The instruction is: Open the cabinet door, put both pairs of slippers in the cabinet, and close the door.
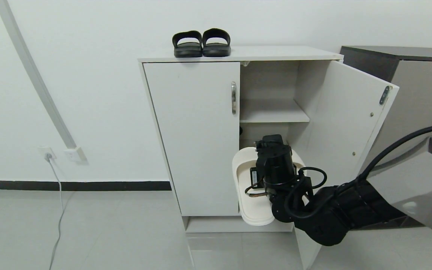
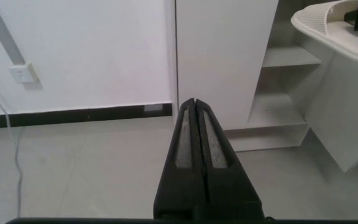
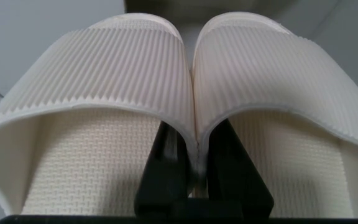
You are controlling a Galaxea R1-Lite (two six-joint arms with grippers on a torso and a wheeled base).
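A white cabinet (image 1: 197,138) stands against the wall, its right door (image 1: 345,123) swung open and its left door shut. A pair of black slippers (image 1: 201,43) sits on the cabinet top. My right gripper (image 3: 193,165) is shut on a pair of cream slippers (image 1: 246,187), pinching the two inner strap edges together, and holds them at the open compartment below the shelf (image 1: 272,111). The cream slippers' ribbed straps (image 3: 135,68) rise just ahead of the fingers. My left gripper (image 2: 195,134) is shut on nothing, well above the floor, in front of the cabinet's left part.
A dark grey cabinet (image 1: 418,93) stands right of the open door. A wall socket with a trailing cable (image 1: 56,195) is at the left. Open tiled floor (image 1: 88,232) lies in front of the cabinet.
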